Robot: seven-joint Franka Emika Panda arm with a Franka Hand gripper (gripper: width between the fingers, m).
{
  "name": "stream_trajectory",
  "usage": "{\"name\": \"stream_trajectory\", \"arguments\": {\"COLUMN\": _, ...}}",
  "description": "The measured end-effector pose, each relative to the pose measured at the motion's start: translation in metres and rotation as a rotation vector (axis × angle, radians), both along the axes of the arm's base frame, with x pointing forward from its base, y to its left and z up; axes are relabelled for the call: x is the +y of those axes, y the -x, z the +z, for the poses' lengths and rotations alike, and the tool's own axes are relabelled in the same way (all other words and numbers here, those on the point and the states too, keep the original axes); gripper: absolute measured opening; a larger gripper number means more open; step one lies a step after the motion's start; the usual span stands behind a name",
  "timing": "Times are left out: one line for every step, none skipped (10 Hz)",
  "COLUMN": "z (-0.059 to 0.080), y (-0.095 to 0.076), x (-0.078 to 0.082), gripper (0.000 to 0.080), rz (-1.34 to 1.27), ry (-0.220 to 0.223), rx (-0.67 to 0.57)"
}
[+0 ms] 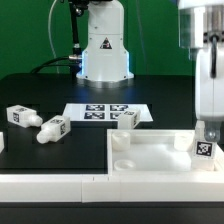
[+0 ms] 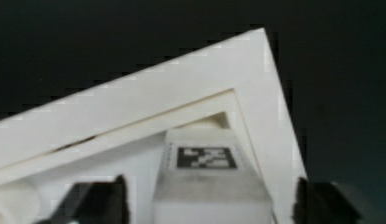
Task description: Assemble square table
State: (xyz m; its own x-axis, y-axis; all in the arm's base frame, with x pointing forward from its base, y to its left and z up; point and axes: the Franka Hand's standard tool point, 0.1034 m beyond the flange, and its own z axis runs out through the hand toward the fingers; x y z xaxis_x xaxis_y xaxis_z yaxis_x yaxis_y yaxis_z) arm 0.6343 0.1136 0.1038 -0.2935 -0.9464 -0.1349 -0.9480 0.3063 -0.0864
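The square table's white slab [image 1: 150, 155] lies at the front, with round sockets showing at its left corners. One white leg [image 1: 205, 149] with a black-and-white tag stands upright at the slab's corner on the exterior view's right. My gripper [image 1: 207, 136] hangs straight over that leg. In the wrist view the leg [image 2: 208, 175] sits between the two dark fingers [image 2: 92, 200], which stand apart from it, so the gripper [image 2: 208, 206] is open. The slab's rimmed corner [image 2: 181, 90] fills the wrist view. Two more legs [image 1: 22, 115] [image 1: 52, 128] lie on the black table at the left.
The marker board [image 1: 100, 111] lies flat behind the slab, with another tagged leg [image 1: 127, 118] at its right end. A long low white border bar [image 1: 55, 184] runs along the front edge. The robot's base [image 1: 105, 55] stands at the back.
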Motion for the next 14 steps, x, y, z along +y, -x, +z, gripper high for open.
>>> {"name": "stream_trajectory", "arguments": {"z": 0.016, "y": 0.008, "x": -0.002, "gripper": 0.0634, "rz": 0.012, "ry": -0.016, "rx": 0.002}}
{"name": "stream_trajectory", "arguments": {"z": 0.030, "y": 0.009, "x": -0.003, "gripper": 0.0634, "rz": 0.011, "ry": -0.028, "rx": 0.007}}
{"name": "stream_trajectory", "arguments": {"z": 0.024, "y": 0.009, "x": -0.003, "gripper": 0.0647, "rz": 0.011, "ry": -0.022, "rx": 0.005}}
{"name": "stream_trajectory", "arguments": {"z": 0.019, "y": 0.009, "x": -0.003, "gripper": 0.0647, "rz": 0.015, "ry": -0.018, "rx": 0.011}}
{"name": "stream_trajectory", "arguments": {"z": 0.019, "y": 0.009, "x": -0.003, "gripper": 0.0649, "rz": 0.017, "ry": -0.018, "rx": 0.010}}
{"name": "stream_trajectory", "arguments": {"z": 0.018, "y": 0.009, "x": -0.003, "gripper": 0.0648, "rz": 0.026, "ry": -0.017, "rx": 0.010}}
{"name": "stream_trajectory", "arguments": {"z": 0.018, "y": 0.009, "x": -0.003, "gripper": 0.0648, "rz": 0.048, "ry": -0.014, "rx": 0.008}}
{"name": "stream_trajectory", "arguments": {"z": 0.018, "y": 0.011, "x": -0.004, "gripper": 0.0648, "rz": 0.086, "ry": -0.009, "rx": 0.001}}
{"name": "stream_trajectory", "arguments": {"z": 0.018, "y": 0.017, "x": -0.009, "gripper": 0.0648, "rz": 0.152, "ry": 0.000, "rx": -0.006}}
{"name": "stream_trajectory", "arguments": {"z": 0.017, "y": 0.034, "x": -0.015, "gripper": 0.0648, "rz": 0.293, "ry": 0.011, "rx": -0.003}}
{"name": "stream_trajectory", "arguments": {"z": 0.014, "y": 0.049, "x": -0.020, "gripper": 0.0648, "rz": 0.398, "ry": 0.018, "rx": 0.006}}
{"name": "stream_trajectory", "arguments": {"z": 0.008, "y": 0.062, "x": -0.025, "gripper": 0.0648, "rz": 0.466, "ry": 0.028, "rx": 0.016}}
{"name": "stream_trajectory", "arguments": {"z": 0.007, "y": 0.061, "x": -0.020, "gripper": 0.0648, "rz": 0.497, "ry": 0.047, "rx": 0.001}}
{"name": "stream_trajectory", "arguments": {"z": 0.008, "y": 0.061, "x": -0.019, "gripper": 0.0648, "rz": 0.591, "ry": 0.055, "rx": -0.010}}
